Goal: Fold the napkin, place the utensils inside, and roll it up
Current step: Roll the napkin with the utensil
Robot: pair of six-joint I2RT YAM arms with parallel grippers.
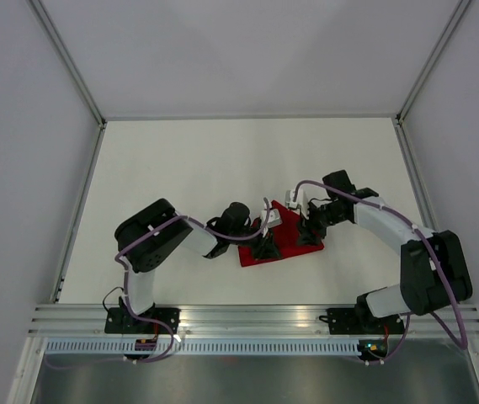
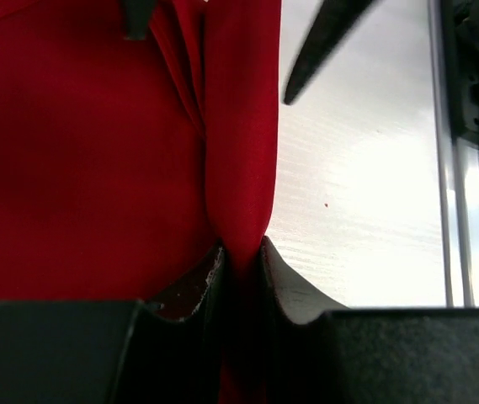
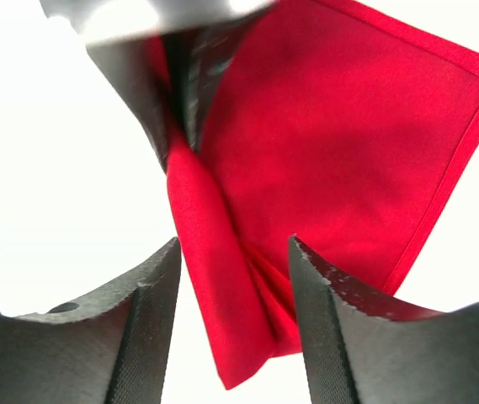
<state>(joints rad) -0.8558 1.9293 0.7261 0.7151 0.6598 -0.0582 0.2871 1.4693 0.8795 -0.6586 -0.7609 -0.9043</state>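
The red napkin (image 1: 287, 240) lies folded on the white table between my two arms, with one edge rolled into a narrow tube (image 2: 241, 126). My left gripper (image 1: 264, 247) is shut on one end of that rolled edge (image 2: 241, 252). My right gripper (image 1: 311, 231) is open, its fingers straddling the other end of the roll (image 3: 222, 337) without pinching it. The flat part of the napkin (image 3: 340, 126) spreads beyond the roll. The left gripper shows at the top of the right wrist view (image 3: 180, 76). The utensils are hidden or out of view.
The white table (image 1: 180, 168) is bordered by grey walls on three sides. A metal rail (image 1: 256, 316) runs along the near edge and also shows in the left wrist view (image 2: 458, 210). A dark finger of the right gripper (image 2: 323, 42) shows beyond the roll.
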